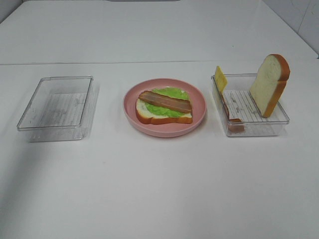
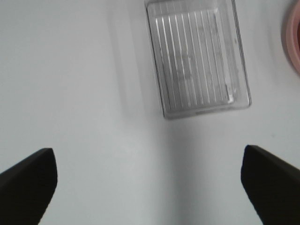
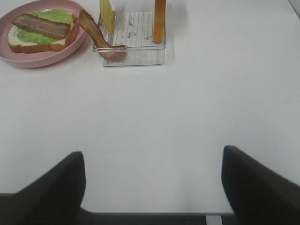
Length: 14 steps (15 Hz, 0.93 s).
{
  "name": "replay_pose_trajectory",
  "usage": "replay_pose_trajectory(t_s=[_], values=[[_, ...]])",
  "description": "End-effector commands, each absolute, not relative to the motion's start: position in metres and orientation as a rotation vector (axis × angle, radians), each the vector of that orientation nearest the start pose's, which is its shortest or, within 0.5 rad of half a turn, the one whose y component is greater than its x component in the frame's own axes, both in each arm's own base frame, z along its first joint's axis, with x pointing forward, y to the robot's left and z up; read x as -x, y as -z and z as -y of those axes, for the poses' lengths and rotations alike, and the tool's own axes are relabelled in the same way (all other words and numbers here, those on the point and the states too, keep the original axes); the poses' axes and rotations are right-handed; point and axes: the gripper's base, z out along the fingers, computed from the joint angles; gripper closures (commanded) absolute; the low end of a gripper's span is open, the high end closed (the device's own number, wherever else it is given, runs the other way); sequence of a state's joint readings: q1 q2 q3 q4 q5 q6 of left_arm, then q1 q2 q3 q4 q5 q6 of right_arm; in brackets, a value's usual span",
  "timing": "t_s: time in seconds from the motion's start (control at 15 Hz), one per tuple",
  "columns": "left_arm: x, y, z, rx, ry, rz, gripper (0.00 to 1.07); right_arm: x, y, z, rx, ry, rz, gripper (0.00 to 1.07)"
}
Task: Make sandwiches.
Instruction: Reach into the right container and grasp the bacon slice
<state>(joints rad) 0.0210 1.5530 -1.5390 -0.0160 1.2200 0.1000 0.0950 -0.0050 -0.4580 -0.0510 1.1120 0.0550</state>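
plate (image 1: 164, 132): bread (image 1: 143, 111), lettuce (image 1: 172, 92), bacon (image 1: 164, 101) stacked
right tray (image 1: 251, 129): cheese (image 1: 220, 78), upright slice (image 1: 268, 82), bacon strip (image 3: 95, 33)
left fingers (image 2: 28, 183): wide, holding nothing
right fingers (image 3: 51, 187): wide too

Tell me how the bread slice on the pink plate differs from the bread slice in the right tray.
The plate slice lies flat; the tray slice stands on edge. The plate slice carries lettuce and a bacon strip; the tray slice is bare. Both are white with orange-brown crust.

You see a big white table (image 1: 159, 189) with a thin line (image 1: 99, 62) across it. Pale tiles (image 1: 299, 15) sit far back.
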Motion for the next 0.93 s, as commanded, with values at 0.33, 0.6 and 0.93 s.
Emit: replay_pose_trajectory(t_s=[0.33, 0.6, 0.93], values=[[-0.13, -0.368, 0.0, -0.095, -0.019, -2.499, 0.06, 0.005, -0.261, 0.005, 0.041, -0.028, -2.108, 0.29], [-0.056, -0.335, 0.001, -0.06, -0.013, -2.389, 0.06, 0.005, -0.261, 0.005, 0.041, -0.028, -2.108, 0.29], [-0.017, -0.286, 0.003, -0.067, -0.003, -2.233, 0.06, 0.005, -0.261, 0.005, 0.041, -0.028, -2.108, 0.29]])
